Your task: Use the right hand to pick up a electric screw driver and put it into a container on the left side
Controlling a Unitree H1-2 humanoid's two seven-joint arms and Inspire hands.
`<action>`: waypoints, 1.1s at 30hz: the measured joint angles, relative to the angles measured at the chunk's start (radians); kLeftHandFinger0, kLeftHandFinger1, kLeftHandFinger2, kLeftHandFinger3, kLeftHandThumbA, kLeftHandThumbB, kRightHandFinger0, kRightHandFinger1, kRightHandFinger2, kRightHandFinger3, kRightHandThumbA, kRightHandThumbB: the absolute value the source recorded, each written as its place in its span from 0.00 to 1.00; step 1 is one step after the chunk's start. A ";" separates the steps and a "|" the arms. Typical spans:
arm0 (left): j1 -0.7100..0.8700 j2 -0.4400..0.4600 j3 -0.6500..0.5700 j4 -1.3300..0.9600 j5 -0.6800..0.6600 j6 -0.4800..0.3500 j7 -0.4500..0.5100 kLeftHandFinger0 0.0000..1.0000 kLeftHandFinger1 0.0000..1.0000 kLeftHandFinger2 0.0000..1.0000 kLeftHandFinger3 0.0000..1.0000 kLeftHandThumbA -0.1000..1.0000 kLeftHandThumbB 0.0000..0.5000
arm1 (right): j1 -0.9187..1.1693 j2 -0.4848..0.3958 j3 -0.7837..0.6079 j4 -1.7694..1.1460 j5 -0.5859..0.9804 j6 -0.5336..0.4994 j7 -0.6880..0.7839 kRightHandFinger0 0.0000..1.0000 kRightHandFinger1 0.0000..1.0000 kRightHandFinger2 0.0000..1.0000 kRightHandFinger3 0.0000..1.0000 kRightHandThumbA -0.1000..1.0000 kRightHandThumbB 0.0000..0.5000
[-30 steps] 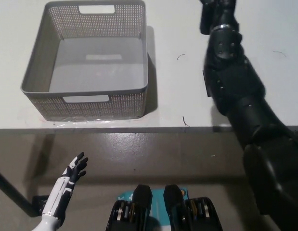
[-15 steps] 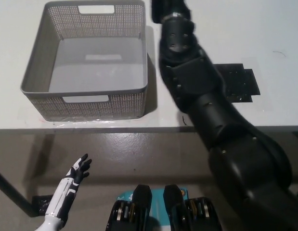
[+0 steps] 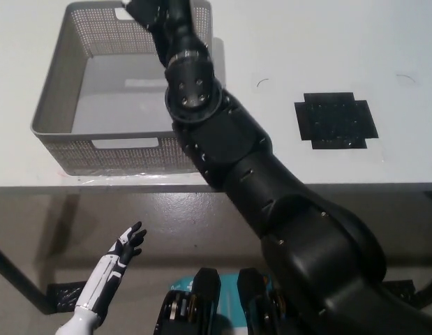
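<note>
— Where is the right hand (image 3: 154,15) sitting?
— It is reaching over the far right part of the grey mesh container (image 3: 51,105), near the back rim. The black arm (image 3: 229,153) is stretching diagonally from the lower right, crossing the near right corner of the container and covering that wall.

— Are its fingers gripping anything?
— I cannot tell. The hand is running up to the top edge of the view, and only a dark shape is showing there. Whether the fingers are closed or spread is not readable, and whether they are holding the electric screw driver is not readable either. No screw driver is showing anywhere in the view.

— What is lying on the tabletop (image 3: 285,42) apart from the container?
— A black cross-shaped mat (image 3: 336,120) is lying well to the right of those fingers, clear of the arm. The container floor, below and to the left of the fingers, is showing only a pale rectangular patch.

— And the left hand (image 3: 125,246)?
— It is hanging below the tabletop edge, over the floor (image 3: 167,216), well short of the container. Its fingers are spreading slightly and holding nothing.
</note>
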 measured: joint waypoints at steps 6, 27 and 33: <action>-0.005 0.011 -0.006 -0.007 0.003 0.018 -0.002 1.00 1.00 1.00 1.00 1.00 0.39 | 0.032 0.000 0.028 0.083 -0.012 -0.018 -0.008 0.00 0.28 0.64 0.70 0.00 0.21; -0.036 0.029 -0.054 -0.002 0.038 0.016 -0.002 1.00 1.00 1.00 1.00 1.00 0.46 | 0.126 -0.011 0.070 0.159 -0.049 -0.025 -0.012 0.04 0.40 0.80 0.86 0.00 0.26; -0.040 0.036 -0.056 -0.001 0.042 0.016 -0.003 1.00 1.00 1.00 1.00 1.00 0.48 | 0.128 -0.025 0.070 0.155 -0.048 -0.035 0.004 1.00 1.00 1.00 1.00 0.62 0.59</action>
